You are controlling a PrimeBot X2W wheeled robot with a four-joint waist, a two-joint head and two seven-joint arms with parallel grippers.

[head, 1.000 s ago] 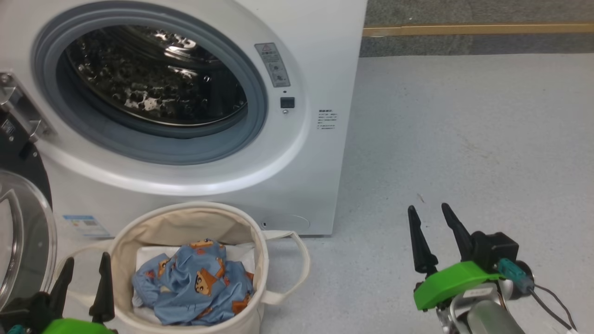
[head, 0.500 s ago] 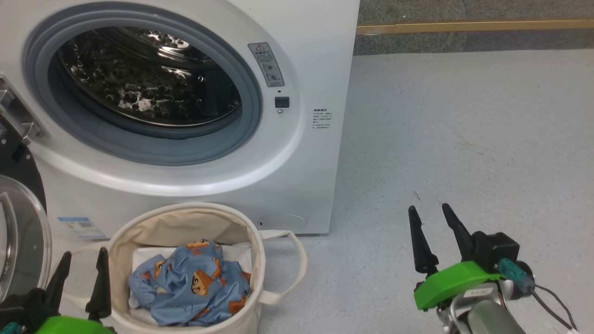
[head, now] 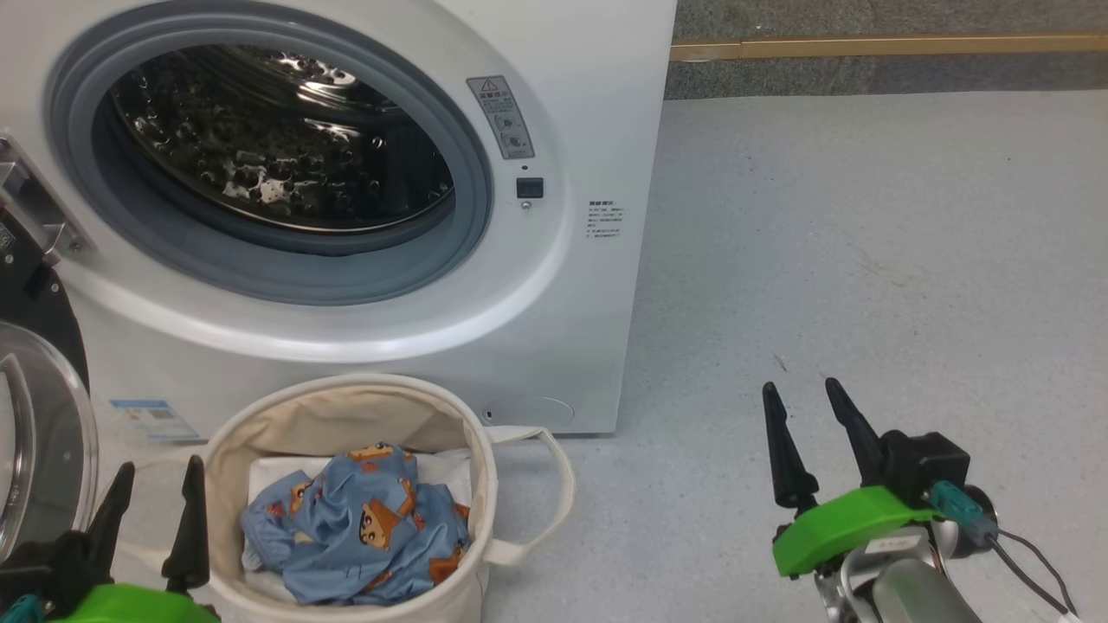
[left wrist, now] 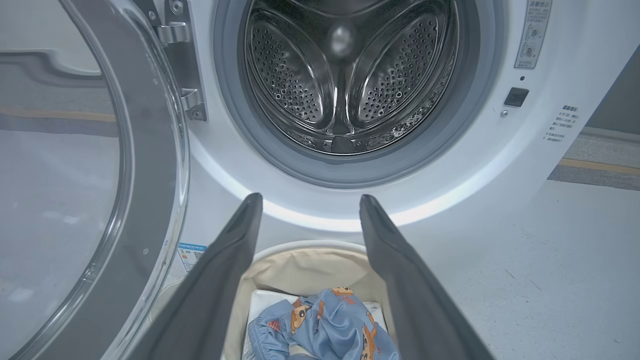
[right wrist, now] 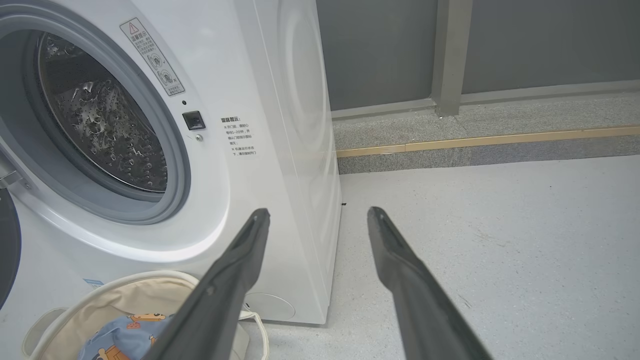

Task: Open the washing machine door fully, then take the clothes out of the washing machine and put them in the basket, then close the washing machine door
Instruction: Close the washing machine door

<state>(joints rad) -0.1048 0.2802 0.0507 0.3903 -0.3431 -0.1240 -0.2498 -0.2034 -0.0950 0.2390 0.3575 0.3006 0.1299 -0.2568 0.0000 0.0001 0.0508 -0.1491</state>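
The white washing machine [head: 597, 112] stands open, its steel drum [head: 277, 147] bare inside. Its door [head: 39, 433] is swung out to the left, black ring and clear glass showing [left wrist: 90, 200]. The light blue clothes [head: 359, 536] with orange cartoon figures lie crumpled in the cream basket [head: 346, 407] on the floor before the machine, over a white sheet. My left gripper [head: 156, 472] is open at the basket's left rim, holding nothing. My right gripper [head: 801, 389] stands open over bare floor to the right, well clear of the basket. In the left wrist view the clothes [left wrist: 325, 330] sit between and below the fingers.
Grey floor [head: 866, 260] stretches to the right of the machine. A raised grey kerb with a tan strip [head: 866, 52] runs along the back. The basket's loop handle [head: 554, 493] sticks out to the right.
The head camera has shifted slightly, sliding the scene a little up. Both grippers stay open and keep their places; the clothes lie still in the basket.
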